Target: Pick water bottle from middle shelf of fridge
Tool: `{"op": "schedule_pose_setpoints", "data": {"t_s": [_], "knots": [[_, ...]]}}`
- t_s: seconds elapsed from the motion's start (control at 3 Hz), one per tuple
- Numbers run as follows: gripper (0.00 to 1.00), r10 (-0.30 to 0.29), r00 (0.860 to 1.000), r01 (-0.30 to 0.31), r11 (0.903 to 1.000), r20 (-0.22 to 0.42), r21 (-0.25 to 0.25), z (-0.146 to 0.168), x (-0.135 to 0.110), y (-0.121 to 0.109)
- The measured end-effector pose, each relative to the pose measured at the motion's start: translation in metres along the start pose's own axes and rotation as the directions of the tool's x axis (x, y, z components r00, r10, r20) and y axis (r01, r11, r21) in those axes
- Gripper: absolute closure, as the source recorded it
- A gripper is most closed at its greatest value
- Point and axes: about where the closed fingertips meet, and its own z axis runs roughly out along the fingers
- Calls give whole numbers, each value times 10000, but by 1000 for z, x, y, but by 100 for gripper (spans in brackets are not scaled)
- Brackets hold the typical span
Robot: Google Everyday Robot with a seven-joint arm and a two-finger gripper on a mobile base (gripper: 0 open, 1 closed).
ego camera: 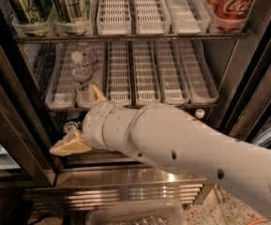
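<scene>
Gripper [74,118] at front edge of middle shelf [146,78], fingers spread wide, arm filling lower opening. Water bottle [82,75] just above, second bottle [91,55] close behind it. Lanes rightward give free passage. Top shelf rail [125,37] caps headroom. Door [3,125] crowds left.

White "Coca-Cola" script is showing on the red can [231,6] at one o'clock; print on the water bottle [82,76] label is proving unreadable, the gripper [74,118] hanging just below it, fingers spread, at eight o'clock
</scene>
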Motion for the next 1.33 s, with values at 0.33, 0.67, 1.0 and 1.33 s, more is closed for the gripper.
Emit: {"op": "schedule_pose_setpoints", "data": {"t_s": [0.33, 0.67, 1.0, 1.33], "knots": [[0, 301, 9980, -238, 9933, -548, 1130, 0, 4, 4], [0, 812, 9926, -580, 9700, -900, 2361, -6, 9, 10], [0, 1268, 9883, -894, 9325, -853, 3499, -8, 9, 1], [0, 2487, 9683, -2176, 8870, -243, 4074, -6, 20, -28]]}}
